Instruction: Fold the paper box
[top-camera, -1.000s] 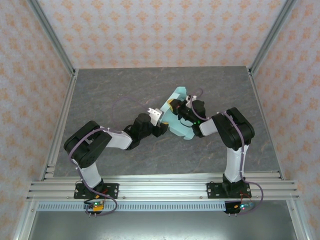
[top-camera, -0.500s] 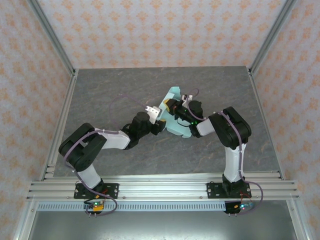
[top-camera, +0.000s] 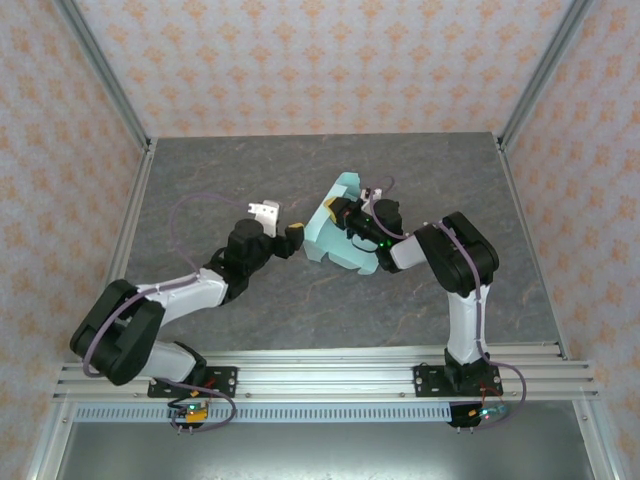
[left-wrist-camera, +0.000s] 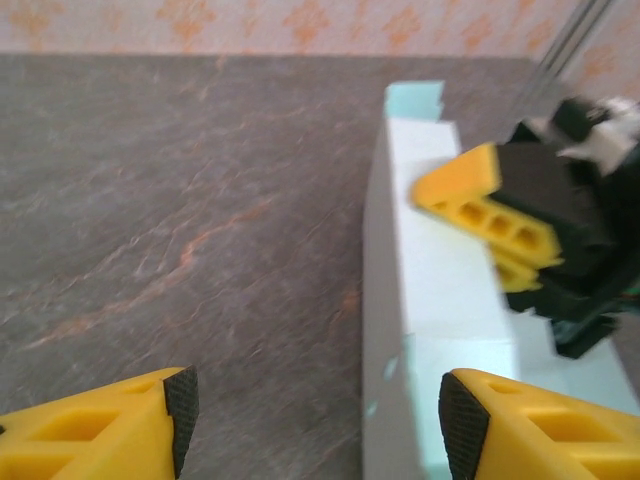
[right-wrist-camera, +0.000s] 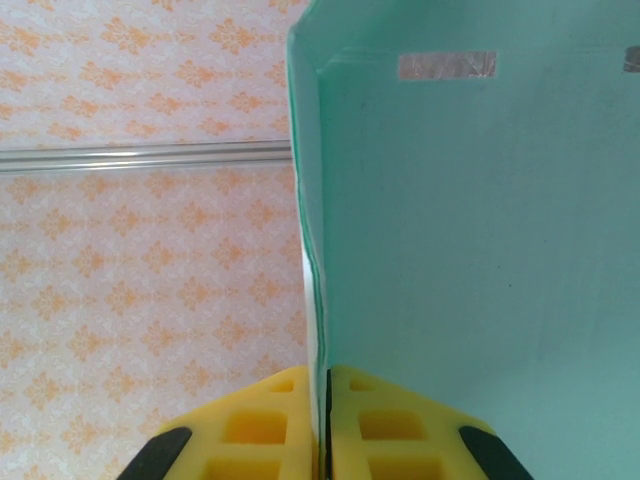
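The paper box (top-camera: 335, 228) is a pale mint-green card, partly folded, at the middle of the table. My right gripper (top-camera: 346, 212) is shut on one of its upright walls. In the right wrist view the right gripper (right-wrist-camera: 325, 425) pinches that thin wall edge, and the box's inner panel (right-wrist-camera: 470, 250) rises to the right. My left gripper (top-camera: 290, 230) stands open just left of the box. In the left wrist view the left gripper (left-wrist-camera: 315, 425) has the box's raised side wall (left-wrist-camera: 385, 300) ahead, nearer its right fingertip (left-wrist-camera: 500, 425). I see no contact there. The right gripper's yellow fingers (left-wrist-camera: 480, 205) show over the card.
The grey marbled table (top-camera: 220, 170) has bare room on the left and at the back. Metal corner posts (top-camera: 100, 80) and patterned walls enclose it. An aluminium rail (top-camera: 320, 380) runs along the near edge.
My left arm has swung back to the left, off the box, and its jaws have opened wider. The right gripper has carried the box only slightly to the left.
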